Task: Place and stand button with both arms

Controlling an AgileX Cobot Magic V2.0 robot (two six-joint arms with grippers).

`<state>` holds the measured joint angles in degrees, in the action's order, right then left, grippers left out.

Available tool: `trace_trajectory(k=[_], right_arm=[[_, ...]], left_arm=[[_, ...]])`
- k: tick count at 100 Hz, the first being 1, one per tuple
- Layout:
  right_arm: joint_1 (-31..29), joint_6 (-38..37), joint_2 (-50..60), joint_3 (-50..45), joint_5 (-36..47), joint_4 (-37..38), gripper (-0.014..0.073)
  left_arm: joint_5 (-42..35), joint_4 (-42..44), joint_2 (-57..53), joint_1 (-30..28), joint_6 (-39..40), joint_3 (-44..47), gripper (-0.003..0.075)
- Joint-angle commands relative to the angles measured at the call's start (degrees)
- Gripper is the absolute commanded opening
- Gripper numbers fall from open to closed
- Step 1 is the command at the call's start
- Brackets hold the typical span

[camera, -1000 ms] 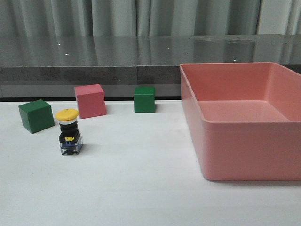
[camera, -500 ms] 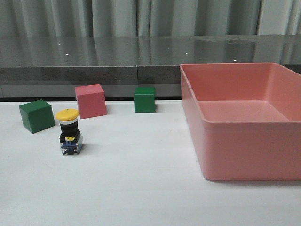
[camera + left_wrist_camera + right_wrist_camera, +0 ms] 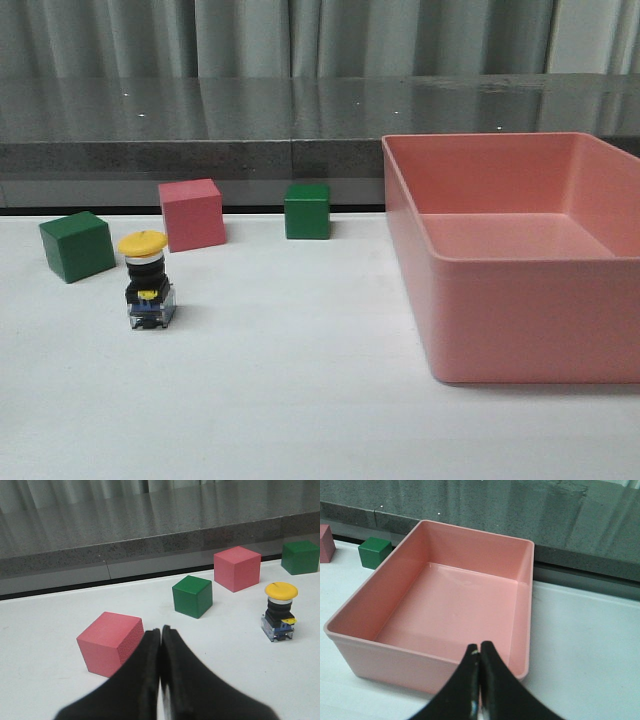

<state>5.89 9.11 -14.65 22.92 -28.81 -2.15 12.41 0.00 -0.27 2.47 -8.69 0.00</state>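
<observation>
I see button (image 3: 147, 280) already upright on white counter (image 3: 290, 400), left side, just in front of pink cube (image 3: 192, 214). Left tool (image 3: 160, 636) pressed together, empty. Right tool (image 3: 479, 652) likewise, before pink bin (image 3: 442, 605). I judge task essentially done.

The left gripper (image 3: 160, 645) is closed, fingers pressed together and holding nothing, just beside a pink cube (image 3: 110, 642). The button (image 3: 280, 611) stands upright on the white table (image 3: 45, 615), apart from a green cube (image 3: 192, 596).
</observation>
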Motion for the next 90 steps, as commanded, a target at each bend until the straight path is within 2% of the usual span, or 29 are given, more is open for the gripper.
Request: trace_trajectory(k=[1,48,54,67,90], right_arm=[[-0.5,0.1,-0.5,1.5,4.2,-0.1,-0.0113],[-0.5,0.2,-0.4,1.3,4.1,-0.1,-0.0113],[-0.5,0.2,0.4,0.8,5.3,1.6,-0.0113],[-0.5,-0.2,5.6,-3.7,12.4,1.7,-0.0113],[-0.5,-0.4,16.7,-18.2,27.4,0.3,-0.0113]], left_arm=[[-4.2,-0.7,-1.8,-0.1,0.7,2.6,-0.002],[-4.2,-0.7,-1.8,-0.1,0.7,2.6,-0.002],[-4.2,-0.7,-1.8,-0.1,0.7,2.6,-0.002],[-4.2,-0.7,-1.8,-0.1,0.7,2.6,-0.002],[-4.2,-0.7,-1.8,-0.1,0.7,2.6,-0.002]])
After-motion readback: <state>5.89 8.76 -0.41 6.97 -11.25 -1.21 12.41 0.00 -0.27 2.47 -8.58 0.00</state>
